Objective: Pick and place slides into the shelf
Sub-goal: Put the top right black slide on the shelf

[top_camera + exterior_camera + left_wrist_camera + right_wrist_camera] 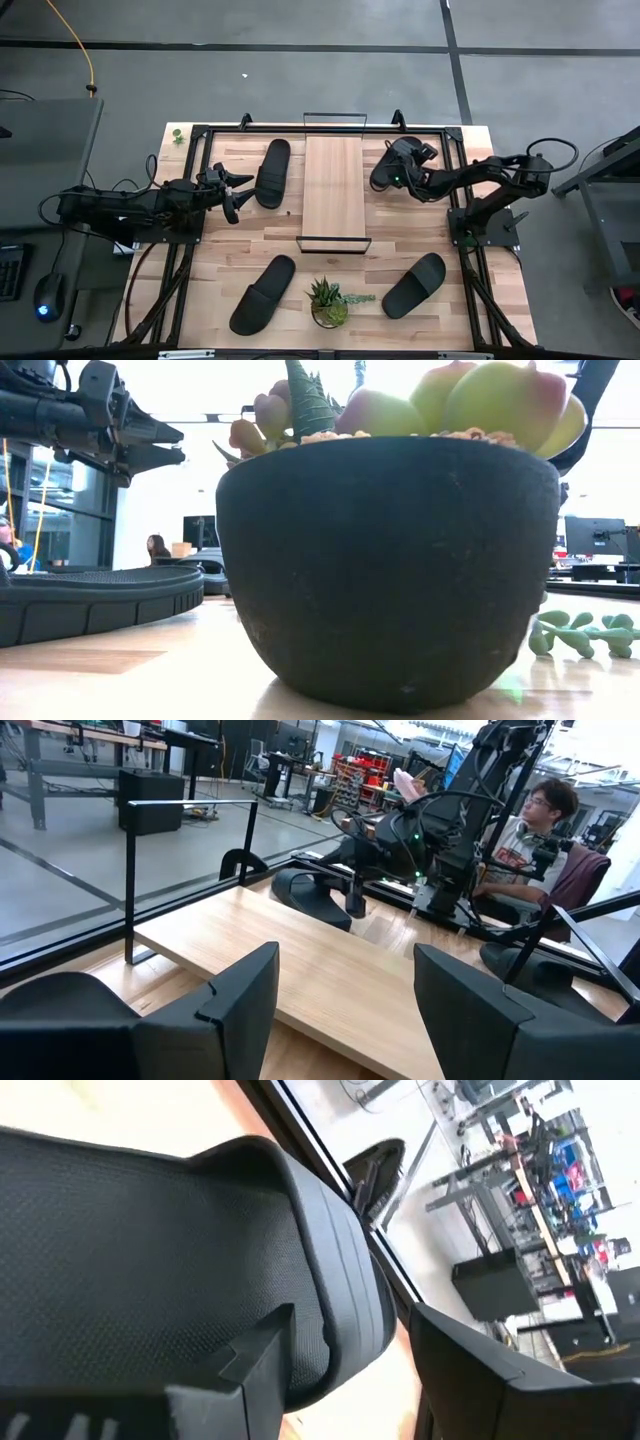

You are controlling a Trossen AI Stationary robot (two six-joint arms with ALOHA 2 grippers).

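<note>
While the shelf (336, 192) lies lengthwise at the middle of the tabletop (215, 270), we see four black slides spread around it. Our right claw (384, 176) sits at three o'clock from the shelf, over the upper right slide (398, 158); in its wrist view one finger (260, 1355) lies on the footbed under the strap and the other finger stands outside the strap, so the strap sits between them, though we cannot tell whether they press it. Our left claw (236, 190) hangs open and empty at nine o'clock from the shelf, just beside the upper left slide (272, 172). Two more slides (263, 294) (414, 285) lie toward six o'clock, either side of a potted succulent (328, 302).
</note>
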